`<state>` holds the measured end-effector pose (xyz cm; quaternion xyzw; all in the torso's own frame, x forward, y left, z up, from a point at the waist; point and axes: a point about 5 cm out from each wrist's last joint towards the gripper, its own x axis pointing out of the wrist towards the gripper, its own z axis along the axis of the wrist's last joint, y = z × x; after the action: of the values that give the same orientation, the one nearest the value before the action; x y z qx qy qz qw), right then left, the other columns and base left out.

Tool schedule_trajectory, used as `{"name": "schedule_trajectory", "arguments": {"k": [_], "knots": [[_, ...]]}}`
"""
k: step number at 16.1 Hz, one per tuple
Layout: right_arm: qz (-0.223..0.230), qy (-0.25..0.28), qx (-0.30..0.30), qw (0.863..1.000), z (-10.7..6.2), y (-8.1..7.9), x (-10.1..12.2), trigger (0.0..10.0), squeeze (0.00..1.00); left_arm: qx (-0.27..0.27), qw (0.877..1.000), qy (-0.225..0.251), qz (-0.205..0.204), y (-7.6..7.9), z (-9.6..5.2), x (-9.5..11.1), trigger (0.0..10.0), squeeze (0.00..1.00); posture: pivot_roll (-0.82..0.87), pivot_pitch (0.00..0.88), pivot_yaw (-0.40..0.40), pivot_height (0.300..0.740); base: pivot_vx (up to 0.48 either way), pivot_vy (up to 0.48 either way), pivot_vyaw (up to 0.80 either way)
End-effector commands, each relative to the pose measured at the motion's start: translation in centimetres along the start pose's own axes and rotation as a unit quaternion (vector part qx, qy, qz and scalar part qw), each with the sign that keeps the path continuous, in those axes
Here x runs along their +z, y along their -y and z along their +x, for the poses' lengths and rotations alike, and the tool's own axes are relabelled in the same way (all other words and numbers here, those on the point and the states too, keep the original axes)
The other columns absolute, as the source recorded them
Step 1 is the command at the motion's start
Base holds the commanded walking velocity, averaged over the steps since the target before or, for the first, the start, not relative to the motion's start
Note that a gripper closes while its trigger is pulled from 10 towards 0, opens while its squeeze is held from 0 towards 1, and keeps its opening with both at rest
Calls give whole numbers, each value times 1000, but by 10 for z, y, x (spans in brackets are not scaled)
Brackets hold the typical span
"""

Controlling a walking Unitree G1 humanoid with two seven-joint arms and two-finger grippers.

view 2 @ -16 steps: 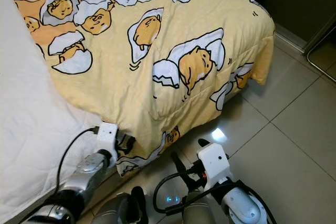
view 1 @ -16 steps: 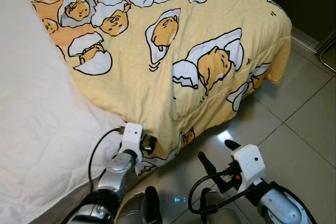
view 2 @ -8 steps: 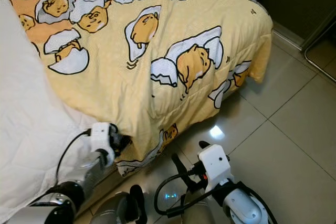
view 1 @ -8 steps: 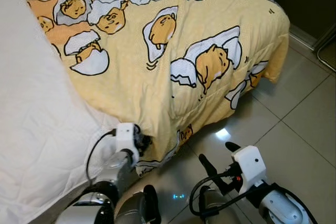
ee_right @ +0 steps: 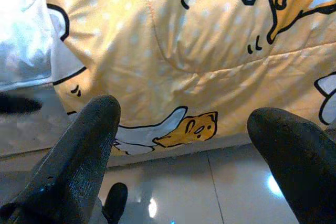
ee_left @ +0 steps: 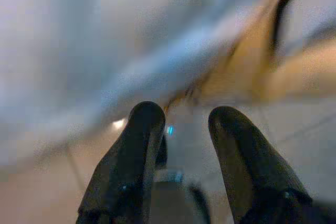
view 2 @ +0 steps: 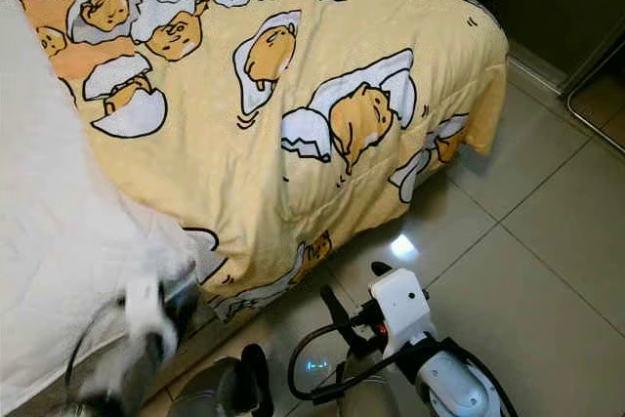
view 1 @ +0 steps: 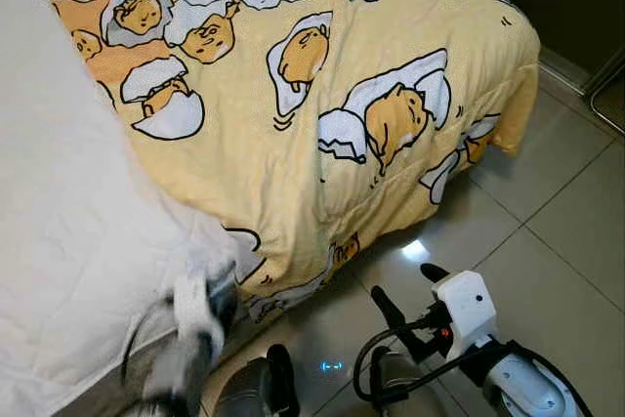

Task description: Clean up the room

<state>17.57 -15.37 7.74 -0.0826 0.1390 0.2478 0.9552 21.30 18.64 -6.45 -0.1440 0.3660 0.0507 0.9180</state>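
Yellow blanket, hem hanging over bed edge: just ahead of blurred left end effector, fingers parted, empty; right end effector wide open, farther.

A bed fills the upper left of the frame. Glossy beige floor tiles at lower right reflect a bright light spot.
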Motion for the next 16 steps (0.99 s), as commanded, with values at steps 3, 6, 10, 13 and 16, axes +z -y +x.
{"name": "schedule_trajectory", "arguments": {"k": [3, 6, 10, 13, 16], "knots": [[5, -10, 6, 1000, -2, -2, -6, 10000, 0, 2, 1000, -30, -5, -3, -10, -30, 0, 0, -290, 226, 99, 740, 0, 0, 0], [2, -9, 6, 1000, -1, 0, -5, 10000, 0, -67, 991, 37, 108, 29, -10, -23, 3686, 0, -292, 220, 96, 740, 0, 0, 0], [5, -11, 7, 1000, -2, -1, -6, 10000, 0, -81, 968, 180, 152, 54, -9, 32, 10000, 1000, -288, 232, 98, 740, 0, 0, 0], [6, -11, 5, 1000, -2, -2, -7, 10000, 0, -40, 971, 197, 129, 46, -4, 54, 10000, 1000, -294, 239, 103, 740, 0, 0, 0], [5, -13, 5, 1000, -3, -3, -7, 10000, 0, -36, 975, 176, 133, 44, -2, 49, 10000, 1000, -297, 248, 100, 740, 0, 0, 0]]}}
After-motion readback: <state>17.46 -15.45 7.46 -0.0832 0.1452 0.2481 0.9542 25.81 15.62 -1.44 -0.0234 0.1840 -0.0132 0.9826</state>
